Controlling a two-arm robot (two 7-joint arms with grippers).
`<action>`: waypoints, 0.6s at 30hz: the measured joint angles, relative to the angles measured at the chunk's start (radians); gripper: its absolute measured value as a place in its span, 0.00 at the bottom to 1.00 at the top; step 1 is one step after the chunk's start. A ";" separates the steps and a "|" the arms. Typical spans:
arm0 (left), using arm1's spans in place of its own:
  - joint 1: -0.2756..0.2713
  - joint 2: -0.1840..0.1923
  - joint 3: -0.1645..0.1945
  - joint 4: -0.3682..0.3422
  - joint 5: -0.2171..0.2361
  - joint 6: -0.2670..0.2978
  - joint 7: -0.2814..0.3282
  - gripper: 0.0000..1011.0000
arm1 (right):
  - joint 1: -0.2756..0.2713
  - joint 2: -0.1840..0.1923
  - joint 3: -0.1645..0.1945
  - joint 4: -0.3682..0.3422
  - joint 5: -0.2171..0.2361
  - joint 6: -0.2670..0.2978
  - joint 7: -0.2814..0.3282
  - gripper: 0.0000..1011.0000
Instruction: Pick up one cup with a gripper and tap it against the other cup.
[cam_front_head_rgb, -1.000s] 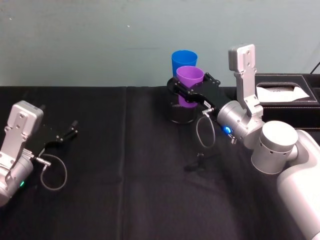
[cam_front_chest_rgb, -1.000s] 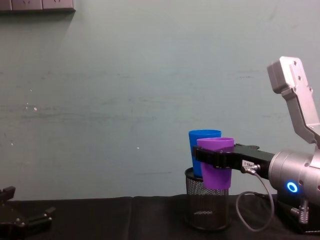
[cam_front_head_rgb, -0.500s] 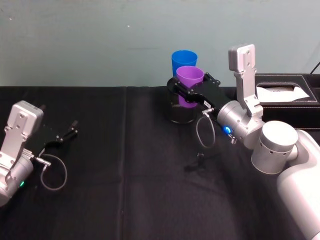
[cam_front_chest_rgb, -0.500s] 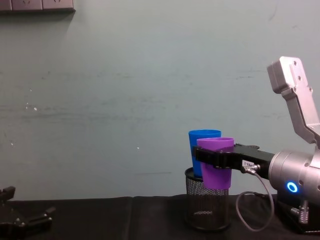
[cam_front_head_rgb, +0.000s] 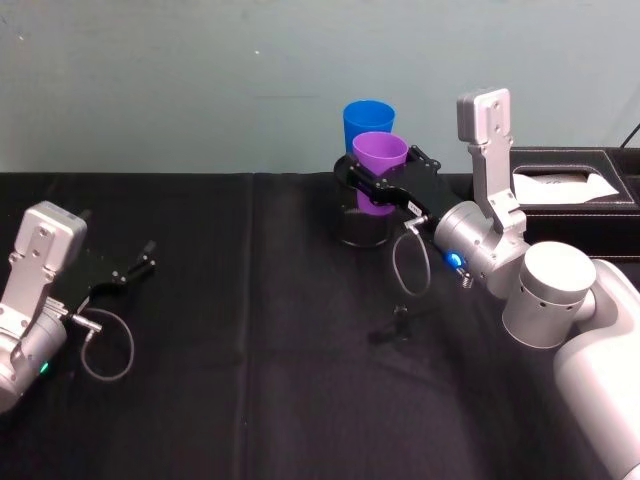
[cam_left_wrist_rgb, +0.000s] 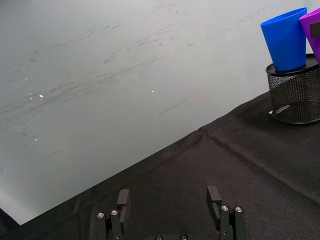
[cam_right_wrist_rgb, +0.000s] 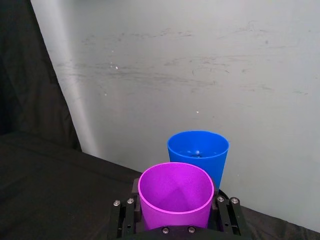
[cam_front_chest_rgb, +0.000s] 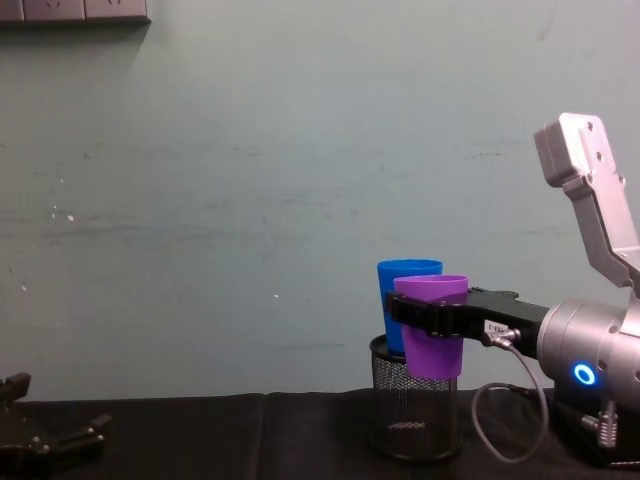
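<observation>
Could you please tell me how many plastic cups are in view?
2. The purple cup is held in the right gripper at the mesh holder; the blue cup stands on that holder, behind it. None seem hidden.

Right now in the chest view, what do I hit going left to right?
left gripper, open → blue cup → purple cup, held by the right gripper → blue ring light on the right arm. Mesh holder spans both cups, so left out.
</observation>
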 joint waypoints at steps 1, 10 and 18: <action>0.000 0.000 0.000 0.000 0.000 0.000 0.000 0.99 | 0.000 0.000 0.000 0.000 0.000 0.000 0.000 0.73; 0.000 0.000 0.000 0.000 0.000 0.000 0.000 0.99 | 0.000 0.000 0.000 0.000 0.000 0.000 0.000 0.73; 0.000 0.000 0.000 0.000 0.000 0.000 0.000 0.99 | 0.000 0.000 0.000 0.000 0.000 0.000 0.000 0.73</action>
